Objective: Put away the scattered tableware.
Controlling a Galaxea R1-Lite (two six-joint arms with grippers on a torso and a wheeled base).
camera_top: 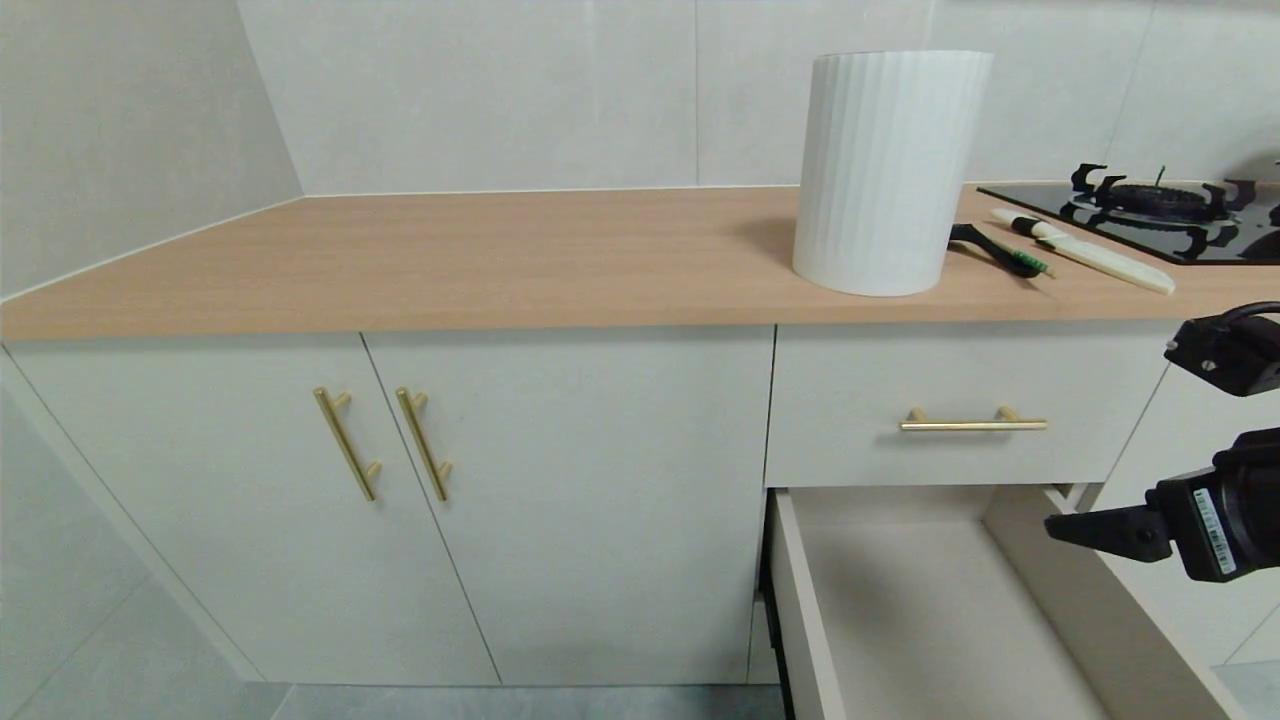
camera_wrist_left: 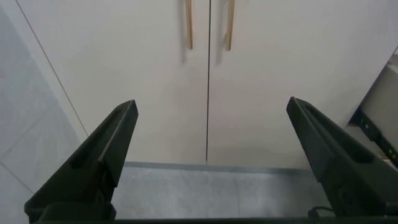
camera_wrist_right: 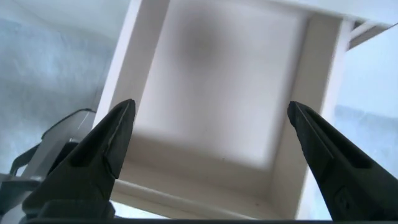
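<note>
Saw a long white knife with a black-and-white handle [camera_top: 1085, 253] lying flat on the brown wooden table [camera_top: 450, 260], near the right end. Saw a black-handled tool with a green bit [camera_top: 1000, 250] just beside that knife, flat on the table too. Found a tall white ribbed tub [camera_top: 885, 170] standing upright right next to the tool and hiding one end of it. Noticed a black glass stove top [camera_top: 1150, 215] close behind the knife.

Looked under the table and found a shut pale drawer with a gold bar handle [camera_top: 972, 424]. Below that, found an open pale drawer [camera_top: 795, 600] pulled out, with nothing inside.

Spotted the right gripper [camera_wrist_right: 210, 106] hanging over the open drawer, well below the knife and the tool. Had its jaws spread wide apart, with nothing between them.

Spotted the left gripper [camera_wrist_left: 211, 102] low down in front of two pale cupboard doors with gold handles [camera_wrist_left: 124, 62], above the grey tiled floor [camera_wrist_left: 211, 193]. Had its jaws wide apart as well, holding nothing.
</note>
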